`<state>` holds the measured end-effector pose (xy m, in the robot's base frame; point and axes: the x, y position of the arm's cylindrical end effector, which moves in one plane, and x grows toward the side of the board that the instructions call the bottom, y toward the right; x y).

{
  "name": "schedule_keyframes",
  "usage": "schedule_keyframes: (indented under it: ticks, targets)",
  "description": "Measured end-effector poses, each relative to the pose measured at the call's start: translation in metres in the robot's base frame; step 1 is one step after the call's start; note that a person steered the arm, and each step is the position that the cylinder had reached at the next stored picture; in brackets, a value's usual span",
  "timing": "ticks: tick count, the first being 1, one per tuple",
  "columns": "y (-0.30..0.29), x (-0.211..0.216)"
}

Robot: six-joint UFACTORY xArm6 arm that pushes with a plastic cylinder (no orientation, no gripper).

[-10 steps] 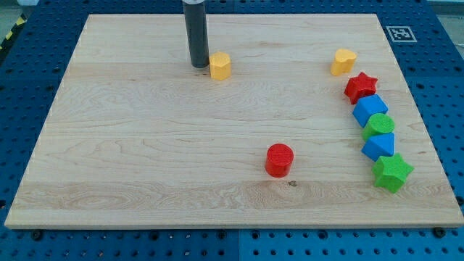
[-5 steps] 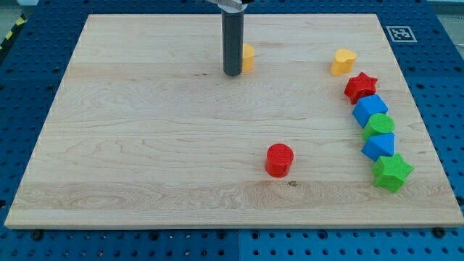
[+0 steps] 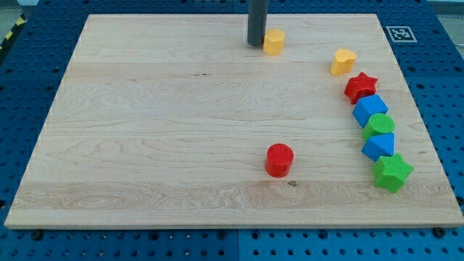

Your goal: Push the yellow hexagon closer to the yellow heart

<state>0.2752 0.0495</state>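
Note:
The yellow hexagon (image 3: 273,42) lies near the board's top edge, right of centre. My tip (image 3: 256,45) stands right against its left side. The yellow heart (image 3: 343,61) lies to the hexagon's right and a little lower, about a hundred pixels away.
A curved row of blocks runs down the view's right: red star (image 3: 360,87), blue block (image 3: 370,109), green cylinder (image 3: 379,125), another blue block (image 3: 379,146), green star (image 3: 392,172). A red cylinder (image 3: 279,160) stands at lower centre. The wooden board (image 3: 145,130) lies on a blue pegboard.
My tip has moved to the right and up the view, pushing the yellow hexagon with it toward the yellow heart. The other blocks have not moved.

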Motion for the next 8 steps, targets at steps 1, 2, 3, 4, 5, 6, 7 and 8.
schedule_keyframes:
  ticks: [1,2,3,4,5,6,7,8]
  targets:
    - [0.018,0.0]
    - [0.042,0.0]
    - [0.067,0.0]
    - [0.09,-0.001]
    - [0.114,-0.007]
    - [0.131,-0.015]
    - [0.133,-0.022]
    - [0.111,-0.022]
